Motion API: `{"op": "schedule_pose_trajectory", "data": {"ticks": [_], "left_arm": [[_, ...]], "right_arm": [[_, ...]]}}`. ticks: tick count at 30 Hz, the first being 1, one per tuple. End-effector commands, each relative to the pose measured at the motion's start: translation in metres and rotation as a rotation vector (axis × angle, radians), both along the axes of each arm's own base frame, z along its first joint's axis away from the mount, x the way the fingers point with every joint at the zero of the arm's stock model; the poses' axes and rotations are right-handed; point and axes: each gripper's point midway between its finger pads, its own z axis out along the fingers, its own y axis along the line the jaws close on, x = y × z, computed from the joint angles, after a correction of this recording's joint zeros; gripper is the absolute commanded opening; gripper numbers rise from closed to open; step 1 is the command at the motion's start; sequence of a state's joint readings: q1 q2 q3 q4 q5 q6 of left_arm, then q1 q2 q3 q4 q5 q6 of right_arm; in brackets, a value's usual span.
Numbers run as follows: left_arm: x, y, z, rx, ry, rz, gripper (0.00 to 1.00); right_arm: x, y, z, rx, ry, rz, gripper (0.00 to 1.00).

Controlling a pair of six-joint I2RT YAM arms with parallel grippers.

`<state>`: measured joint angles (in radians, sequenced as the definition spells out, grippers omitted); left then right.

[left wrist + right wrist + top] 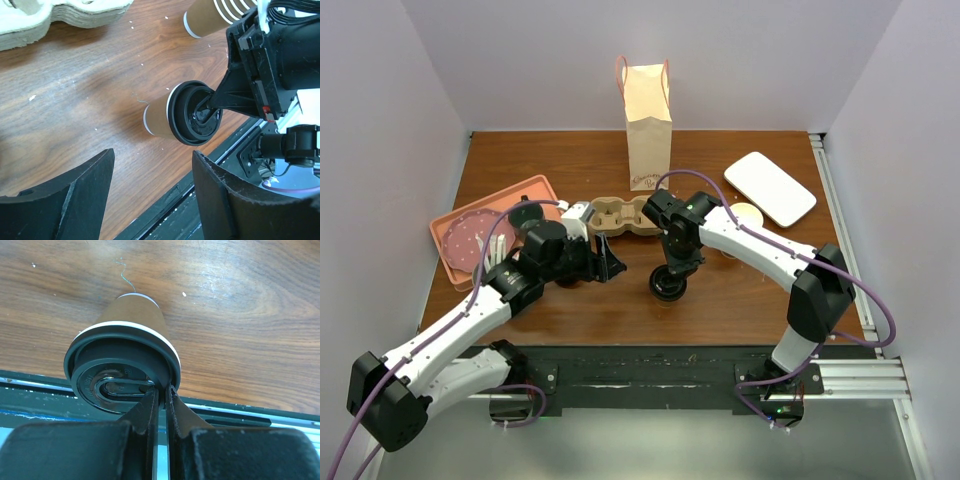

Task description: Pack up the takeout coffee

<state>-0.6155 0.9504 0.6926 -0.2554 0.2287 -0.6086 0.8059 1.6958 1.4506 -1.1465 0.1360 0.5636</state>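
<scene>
The takeout coffee [667, 285], a tan paper cup [159, 116] with a black sip lid [107, 371], is upright near the table's front edge. My right gripper [674, 268] comes down from above and is shut on the lid's rim, one finger inside the rim and one outside [162, 391]. In the left wrist view that gripper [207, 104] meets the lid from the right. My left gripper [610, 262] is open and empty just left of the cup, with its fingers spread wide and the cup beyond them [152, 160]. Whether the cup rests on the wood I cannot tell.
A paper bag [648, 125] stands at the back centre. A cardboard cup carrier [620, 215] lies in front of it. At the left is a pink tray [448, 222] and a loose black lid [525, 212]. A white container [770, 188] and stacked cups [210, 15] are at the right.
</scene>
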Motion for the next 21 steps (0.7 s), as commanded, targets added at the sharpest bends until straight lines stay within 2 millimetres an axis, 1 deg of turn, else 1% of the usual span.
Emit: {"op": "schedule_pose_trajectory", "data": {"ticks": [1,2,3,5,7,8,11,12,13,14,15,16,17,18,19,20,21], "left_arm": [[-0.002,-0.007,0.009,-0.046,-0.023,-0.039,0.68],[-0.002,-0.008,0.008,-0.048,-0.020,-0.044,0.68],[-0.003,-0.009,0.009,-0.052,-0.022,-0.050,0.68],[-0.004,-0.011,0.011,-0.061,-0.028,-0.064,0.68],[-0.005,-0.014,0.010,-0.064,-0.028,-0.081,0.68],[-0.005,-0.015,0.009,-0.064,-0.026,-0.087,0.68],[-0.005,-0.018,0.005,-0.068,-0.016,-0.104,0.68],[-0.005,-0.020,0.003,-0.070,-0.009,-0.113,0.68],[-0.005,-0.022,0.001,-0.070,-0.005,-0.116,0.68],[-0.004,-0.023,0.000,-0.072,-0.003,-0.120,0.67],[-0.003,-0.024,-0.003,-0.068,0.006,-0.121,0.67],[-0.002,-0.025,-0.006,-0.066,0.011,-0.122,0.66],[-0.001,-0.027,-0.005,-0.072,0.010,-0.129,0.66],[0.000,-0.028,-0.010,-0.069,0.022,-0.132,0.66],[0.000,-0.030,-0.011,-0.071,0.025,-0.135,0.65],[0.002,-0.032,-0.011,-0.076,0.022,-0.140,0.65],[0.003,-0.034,-0.015,-0.076,0.037,-0.141,0.65]], "right_arm": [[0.003,0.002,0.003,0.011,-0.019,-0.002,0.11],[0.003,0.002,0.006,0.014,-0.025,-0.007,0.18],[0.004,0.002,0.010,0.020,-0.033,-0.011,0.21],[0.004,0.005,0.018,0.040,-0.044,-0.014,0.26],[0.006,0.008,0.029,0.068,-0.057,-0.016,0.28],[0.008,0.011,0.038,0.089,-0.076,-0.020,0.30],[0.008,0.013,0.048,0.124,-0.089,-0.021,0.35],[0.007,0.016,0.053,0.156,-0.095,-0.020,0.41],[0.006,0.017,0.053,0.170,-0.096,-0.019,0.44],[0.002,0.014,0.047,0.170,-0.085,-0.018,0.46],[0.003,0.016,0.051,0.209,-0.108,-0.020,0.47],[0.002,0.016,0.050,0.229,-0.110,-0.021,0.48],[-0.003,0.012,0.040,0.226,-0.094,-0.021,0.48],[0.002,0.015,0.046,0.281,-0.129,-0.016,0.49],[0.001,0.018,0.047,0.317,-0.134,0.001,0.52],[-0.005,0.018,0.037,0.330,-0.115,0.032,0.53],[0.001,0.020,0.044,0.378,-0.153,0.037,0.54]]}}
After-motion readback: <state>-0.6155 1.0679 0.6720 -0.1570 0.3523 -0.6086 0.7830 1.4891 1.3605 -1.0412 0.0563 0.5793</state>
